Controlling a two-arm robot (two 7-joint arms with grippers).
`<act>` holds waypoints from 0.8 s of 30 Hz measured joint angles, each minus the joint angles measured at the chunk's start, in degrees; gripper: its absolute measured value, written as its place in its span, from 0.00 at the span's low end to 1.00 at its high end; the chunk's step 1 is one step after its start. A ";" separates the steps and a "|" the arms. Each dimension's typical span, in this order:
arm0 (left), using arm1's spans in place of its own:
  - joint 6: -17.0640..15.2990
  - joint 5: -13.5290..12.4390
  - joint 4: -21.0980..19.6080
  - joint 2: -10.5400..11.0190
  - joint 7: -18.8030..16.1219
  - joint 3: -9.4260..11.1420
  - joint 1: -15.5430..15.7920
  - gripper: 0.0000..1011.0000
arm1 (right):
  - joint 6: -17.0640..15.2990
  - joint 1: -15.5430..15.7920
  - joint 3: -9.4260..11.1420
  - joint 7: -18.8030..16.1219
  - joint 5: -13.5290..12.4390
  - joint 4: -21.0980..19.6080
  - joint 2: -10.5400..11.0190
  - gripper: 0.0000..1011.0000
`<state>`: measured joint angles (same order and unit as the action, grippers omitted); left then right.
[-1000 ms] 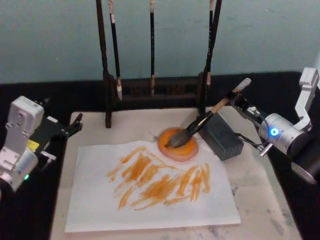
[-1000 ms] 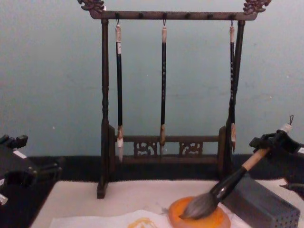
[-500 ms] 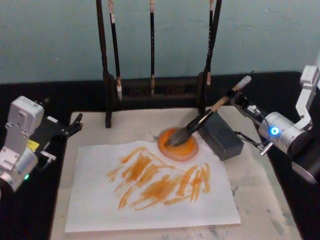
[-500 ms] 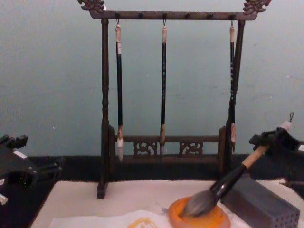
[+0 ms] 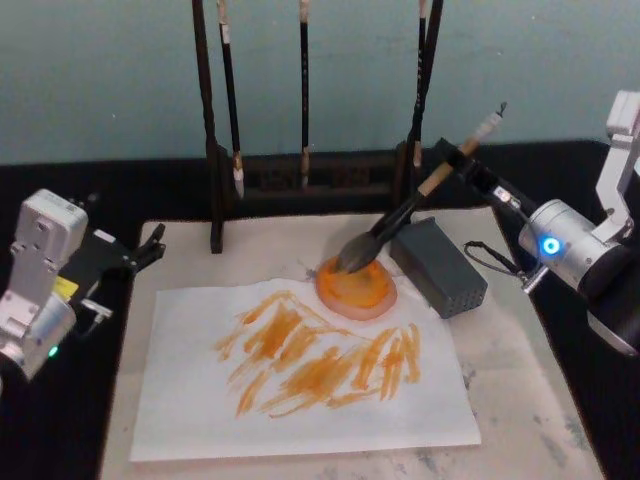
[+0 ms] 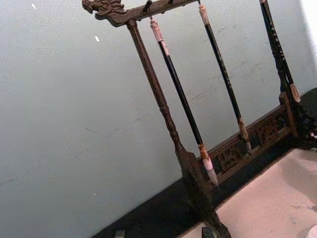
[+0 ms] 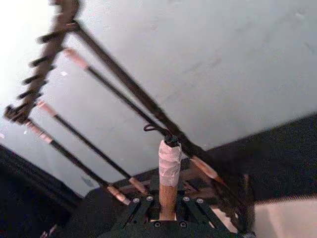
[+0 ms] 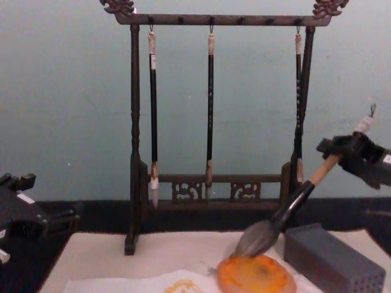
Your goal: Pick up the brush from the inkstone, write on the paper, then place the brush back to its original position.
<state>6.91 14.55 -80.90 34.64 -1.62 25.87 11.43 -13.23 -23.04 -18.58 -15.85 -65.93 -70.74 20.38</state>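
My right gripper (image 5: pixel 466 163) (image 8: pixel 350 151) (image 7: pixel 167 212) is shut on the tan handle of the brush (image 5: pixel 410 212) (image 8: pixel 294 203) near its white end (image 7: pixel 169 157). The brush hangs tilted, its fat grey-brown tuft (image 5: pixel 354 258) just above the round orange dish (image 5: pixel 357 290) (image 8: pixel 254 275). The inkstone (image 5: pixel 440 266) (image 8: pixel 333 260), a dark grey block, lies right of the dish, under the handle and apart from it. The white paper (image 5: pixel 300 405) with orange strokes lies in front. My left gripper (image 5: pixel 152 245) rests open at the mat's left edge, holding nothing.
A dark wooden rack (image 5: pixel 300 178) (image 8: pixel 211 19) (image 6: pixel 163 104) with thin black brushes hanging from it stands behind the dish. The beige mat (image 5: pixel 525 390) lies under everything on a black table. Bare mat shows to the right of the paper.
My right gripper has risen with the brush. The tuft has come up out of the orange dish, the handle has left the grey block, and the brush now stands steeper.
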 joint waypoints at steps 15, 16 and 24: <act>0.00 0.00 0.00 0.00 0.00 0.00 0.00 0.99 | 9.86 3.29 -6.15 -1.61 14.63 -12.51 5.98 0.15; 0.00 0.00 0.00 0.00 0.00 0.00 0.00 0.99 | 11.07 3.83 -6.81 -1.90 16.81 -13.64 6.66 0.15; 0.00 0.00 0.00 0.00 0.00 0.00 0.00 0.99 | 16.08 5.35 -9.19 -3.42 25.47 -17.08 8.47 0.15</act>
<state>6.91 14.55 -80.90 34.65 -1.62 25.86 11.43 2.84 -17.69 -27.77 -19.27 -40.46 -87.82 28.85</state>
